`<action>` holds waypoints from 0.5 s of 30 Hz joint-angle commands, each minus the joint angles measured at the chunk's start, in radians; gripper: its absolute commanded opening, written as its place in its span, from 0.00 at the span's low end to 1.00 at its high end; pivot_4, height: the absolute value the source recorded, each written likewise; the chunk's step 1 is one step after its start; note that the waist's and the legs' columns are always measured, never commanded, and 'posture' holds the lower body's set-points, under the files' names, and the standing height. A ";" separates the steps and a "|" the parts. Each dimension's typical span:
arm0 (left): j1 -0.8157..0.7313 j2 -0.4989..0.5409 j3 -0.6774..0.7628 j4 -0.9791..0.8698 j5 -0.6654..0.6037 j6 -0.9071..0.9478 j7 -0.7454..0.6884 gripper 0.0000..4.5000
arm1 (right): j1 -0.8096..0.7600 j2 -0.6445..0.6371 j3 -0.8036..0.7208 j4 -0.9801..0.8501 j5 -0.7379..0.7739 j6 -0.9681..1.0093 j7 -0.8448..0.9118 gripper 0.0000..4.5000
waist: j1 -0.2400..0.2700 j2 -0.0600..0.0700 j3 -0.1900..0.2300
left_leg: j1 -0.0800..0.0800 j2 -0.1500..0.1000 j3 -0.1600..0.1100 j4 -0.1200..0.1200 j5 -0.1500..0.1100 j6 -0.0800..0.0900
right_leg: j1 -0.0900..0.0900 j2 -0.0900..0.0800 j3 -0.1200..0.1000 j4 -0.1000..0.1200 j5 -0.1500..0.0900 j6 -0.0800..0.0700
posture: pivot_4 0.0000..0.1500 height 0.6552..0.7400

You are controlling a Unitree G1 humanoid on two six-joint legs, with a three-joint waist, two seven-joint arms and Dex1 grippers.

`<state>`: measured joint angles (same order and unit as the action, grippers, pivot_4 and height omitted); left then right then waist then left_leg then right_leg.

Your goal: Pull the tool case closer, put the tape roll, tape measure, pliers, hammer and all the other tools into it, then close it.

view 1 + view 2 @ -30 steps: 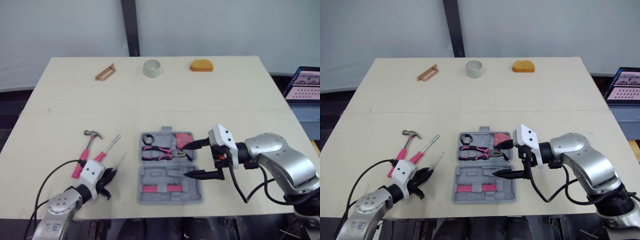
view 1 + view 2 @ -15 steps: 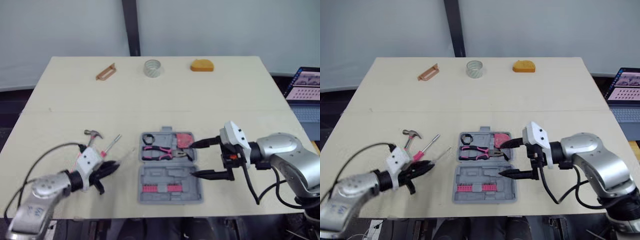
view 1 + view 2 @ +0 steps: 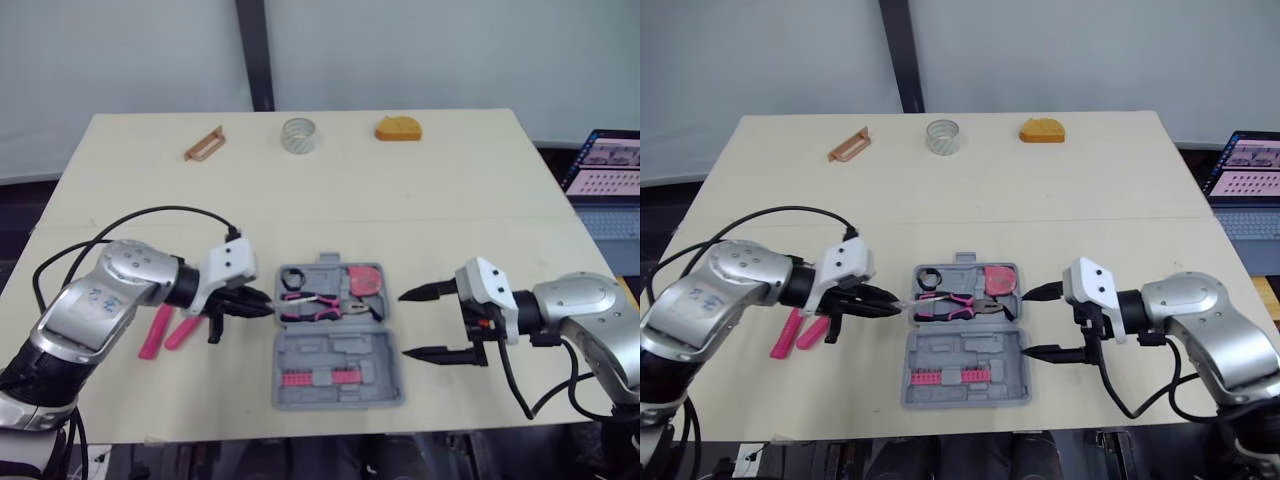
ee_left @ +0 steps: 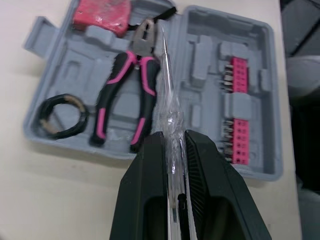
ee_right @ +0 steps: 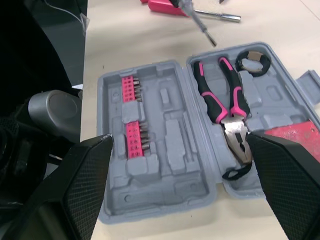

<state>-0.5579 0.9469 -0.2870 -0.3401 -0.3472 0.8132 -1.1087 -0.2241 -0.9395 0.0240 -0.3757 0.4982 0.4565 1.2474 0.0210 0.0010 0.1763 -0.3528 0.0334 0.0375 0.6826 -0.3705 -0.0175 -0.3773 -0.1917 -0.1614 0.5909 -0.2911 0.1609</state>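
At lower centre of the head view, on the desk (image 3: 450, 200): the open grey tool case (image 3: 340, 345), with pliers (image 3: 318, 301) and a black ring (image 3: 293, 277) already seated in its upper half. Just left of the case, the left pincer (image 3: 258, 303), pressed together on a clear screwdriver (image 4: 167, 102). Long axis of that tool running left to right in the head view, tip already past the case's left rim and pointing across the pliers. Probably calls for a short carry rightward and down into a free slot, the left arm plainly the nearer one.

At lower right, the right pincer (image 3: 402, 325), spread wide, holding nothing, just beside the case's right edge and not touching it.

Under the left forearm, two pink handles (image 3: 152, 335) flat on the desk. Along the upper edge, well apart from both arms: the tape roll (image 3: 298, 134), an orange piece (image 3: 398, 128), a brown piece (image 3: 204, 144).
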 commanded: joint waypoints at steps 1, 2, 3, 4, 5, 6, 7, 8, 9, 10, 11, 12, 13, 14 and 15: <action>-0.046 0.020 -0.073 -0.029 0.033 0.040 -0.041 0.01 | 0.006 -0.001 -0.021 -0.005 -0.006 -0.023 -0.006 1.00 | 0.003 -0.001 0.000 | 0.000 0.000 0.000 0.000 0.000 0.000 | 0.000 0.000 0.000 0.000 0.000 0.000 | 1.00 1.00; -0.063 0.018 -0.098 -0.028 0.048 0.051 -0.042 0.01 | 0.008 0.002 -0.020 -0.004 -0.008 -0.025 -0.006 1.00 | 0.004 -0.001 0.000 | 0.000 0.000 0.000 0.001 0.000 0.000 | 0.000 0.000 0.000 0.000 0.000 0.000 | 1.00 1.00; -0.077 0.012 -0.113 -0.024 0.058 0.060 -0.040 0.01 | 0.008 0.004 -0.018 -0.003 -0.010 -0.025 -0.008 1.00 | 0.004 -0.001 0.001 | 0.000 0.000 0.000 0.001 0.000 0.000 | 0.000 0.000 0.001 0.000 0.000 0.000 | 1.00 1.00; -0.094 -0.002 -0.125 -0.021 0.062 0.083 -0.031 0.01 | 0.010 0.005 -0.015 0.002 -0.016 -0.030 -0.007 1.00 | 0.005 -0.002 0.001 | 0.000 0.000 0.000 0.001 0.000 0.000 | 0.000 0.000 0.001 0.000 0.000 0.000 | 1.00 1.00; -0.104 -0.009 -0.132 -0.019 0.063 0.092 -0.029 0.01 | 0.011 0.006 -0.010 0.002 -0.023 -0.033 -0.009 1.00 | 0.006 -0.002 0.001 | 0.000 0.000 0.000 0.001 0.000 0.000 | 0.000 0.000 0.001 0.000 0.000 0.000 | 1.00 1.00; -0.113 -0.014 -0.145 -0.017 0.069 0.095 -0.032 0.01 | 0.011 0.008 -0.005 0.003 -0.028 -0.035 -0.010 1.00 | 0.007 -0.003 0.002 | -0.001 0.000 0.000 0.001 0.000 0.000 | 0.000 0.000 0.001 0.000 0.000 0.000 | 1.00 1.00; -0.123 -0.021 -0.164 -0.013 0.085 0.086 -0.035 0.01 | 0.010 0.010 -0.002 0.007 -0.031 -0.038 -0.010 1.00 | 0.007 -0.003 0.002 | -0.001 0.000 0.000 0.002 0.000 0.000 | 0.000 0.000 0.001 0.000 0.000 0.000 | 1.00 1.00; -0.129 -0.028 -0.183 -0.006 0.103 0.073 -0.035 0.01 | 0.008 0.011 0.000 0.010 -0.033 -0.039 -0.009 1.00 | 0.007 -0.003 0.002 | -0.001 0.000 0.000 0.002 0.000 0.000 | 0.000 0.000 0.001 0.000 0.000 0.000 | 1.00 1.00; -0.136 -0.037 -0.201 0.005 0.121 0.059 -0.035 0.01 | 0.004 0.010 0.003 0.013 -0.034 -0.039 -0.006 1.00 | 0.007 -0.003 0.002 | -0.001 0.000 0.000 0.002 0.000 0.000 | 0.000 0.000 0.001 0.000 0.000 0.000 | 1.00 1.00; -0.142 -0.054 -0.219 0.018 0.134 0.052 -0.033 0.01 | -0.002 0.007 0.007 0.020 -0.038 -0.039 0.002 1.00 | 0.006 -0.003 0.002 | -0.001 0.000 0.000 0.002 0.000 0.000 | 0.000 0.000 0.001 0.000 0.000 0.000 | 1.00 1.00; -0.147 -0.066 -0.229 0.028 0.141 0.048 -0.034 0.01 | -0.007 0.004 0.010 0.024 -0.040 -0.040 0.008 1.00 | 0.006 -0.003 0.002 | -0.001 0.000 0.000 0.002 0.000 0.000 | 0.000 0.000 0.001 0.000 0.000 0.000 | 1.00 1.00; -0.151 -0.073 -0.241 0.035 0.152 0.042 -0.037 0.01 | -0.010 0.002 0.014 0.028 -0.043 -0.039 0.012 1.00 | 0.006 -0.003 0.002 | -0.001 0.000 0.000 0.002 0.000 0.000 | 0.000 0.000 0.001 0.000 0.000 0.000 | 1.00 1.00; -0.156 -0.080 -0.257 0.042 0.170 0.032 -0.036 0.01 | -0.013 0.000 0.016 0.033 -0.046 -0.041 0.017 1.00 | 0.006 -0.003 0.002 | -0.001 0.000 0.000 0.002 0.000 0.000 | 0.000 0.000 0.001 0.000 0.000 0.000 | 1.00 1.00; -0.160 -0.087 -0.269 0.045 0.181 0.030 -0.035 0.01 | -0.014 -0.006 0.017 0.038 -0.049 -0.040 0.025 1.00 | 0.006 -0.003 0.002 | -0.001 0.000 0.000 0.002 0.000 0.000 | 0.000 0.000 0.001 0.000 0.000 0.000 | 1.00 1.00; -0.162 -0.092 -0.275 0.047 0.189 0.029 -0.035 0.01 | -0.016 -0.010 0.018 0.044 -0.053 -0.042 0.031 1.00 | 0.006 -0.003 0.002 | -0.001 0.000 0.000 0.002 0.000 0.000 | 0.000 0.000 0.000 0.000 0.000 0.000 | 1.00 1.00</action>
<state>-0.6995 0.8562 -0.5632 -0.2906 -0.1788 0.8563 -1.1374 -0.2300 -0.9352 0.0433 -0.3266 0.4432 0.4305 1.2571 0.0270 -0.0022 0.1781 -0.3539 0.0333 0.0371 0.6844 -0.3704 -0.0173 -0.3773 -0.1915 -0.1609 0.5910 -0.2911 0.1609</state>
